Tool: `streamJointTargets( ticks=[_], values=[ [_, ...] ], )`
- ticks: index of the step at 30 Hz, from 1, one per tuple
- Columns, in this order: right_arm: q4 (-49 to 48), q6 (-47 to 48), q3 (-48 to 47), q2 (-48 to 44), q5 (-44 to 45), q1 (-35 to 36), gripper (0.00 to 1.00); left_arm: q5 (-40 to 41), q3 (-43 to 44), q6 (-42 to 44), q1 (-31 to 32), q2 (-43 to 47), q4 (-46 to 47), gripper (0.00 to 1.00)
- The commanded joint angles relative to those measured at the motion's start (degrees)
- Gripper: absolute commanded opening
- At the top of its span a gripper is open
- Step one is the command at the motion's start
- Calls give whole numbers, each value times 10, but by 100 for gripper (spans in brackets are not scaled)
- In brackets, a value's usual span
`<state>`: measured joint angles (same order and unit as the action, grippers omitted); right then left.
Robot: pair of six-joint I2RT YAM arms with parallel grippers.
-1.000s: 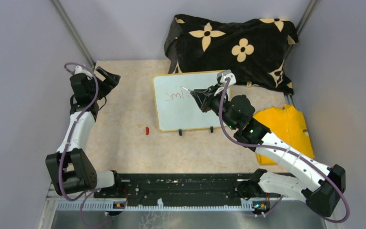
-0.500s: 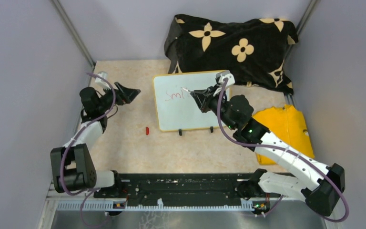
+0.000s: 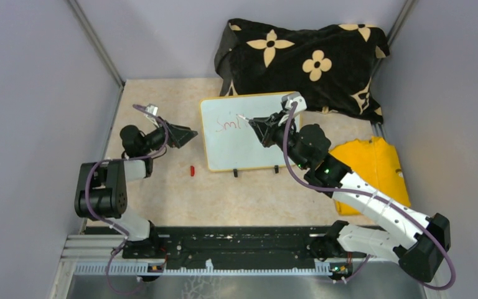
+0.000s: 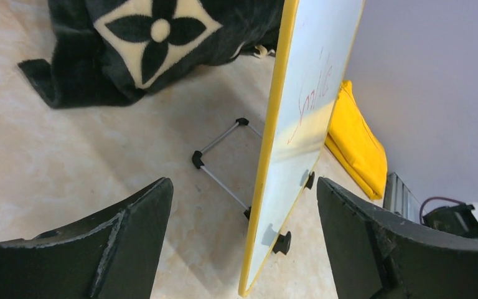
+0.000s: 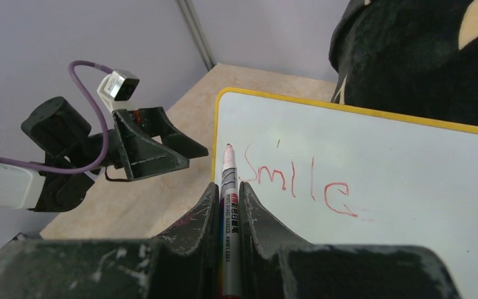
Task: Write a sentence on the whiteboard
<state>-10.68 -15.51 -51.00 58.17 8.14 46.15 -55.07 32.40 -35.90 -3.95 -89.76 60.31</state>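
Whiteboard (image 3: 243,146) standing mid-table in front of cloth (image 3: 299,59); left gripper (image 3: 187,136) swinging in from far-left corner, now near board's left edge, jaws wide, empty; right gripper (image 3: 255,123) staying clamped on marker (image 5: 229,205), tip beside sentence (image 5: 302,184), "Smile" only

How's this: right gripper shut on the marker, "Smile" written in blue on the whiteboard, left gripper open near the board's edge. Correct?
No: the lettering is red, not blue, per the right wrist view. The right gripper shut on the marker and left gripper open near the whiteboard edge are correct.
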Motion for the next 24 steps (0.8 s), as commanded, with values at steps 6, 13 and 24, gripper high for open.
streamJointTargets(
  ticks=[6, 13, 24],
  values=[
    [-25, 3, -4, 7, -4, 6, 0, -114, 20, -159, 29, -135, 342, 82],
    [-18, -2, -9, 16, -8, 8, 0, -126, 25, -127, 58, -176, 344, 77],
    [-23, -9, -20, 45, -5, 10, 0, -128, 27, -97, 68, -208, 325, 67]
  ],
)
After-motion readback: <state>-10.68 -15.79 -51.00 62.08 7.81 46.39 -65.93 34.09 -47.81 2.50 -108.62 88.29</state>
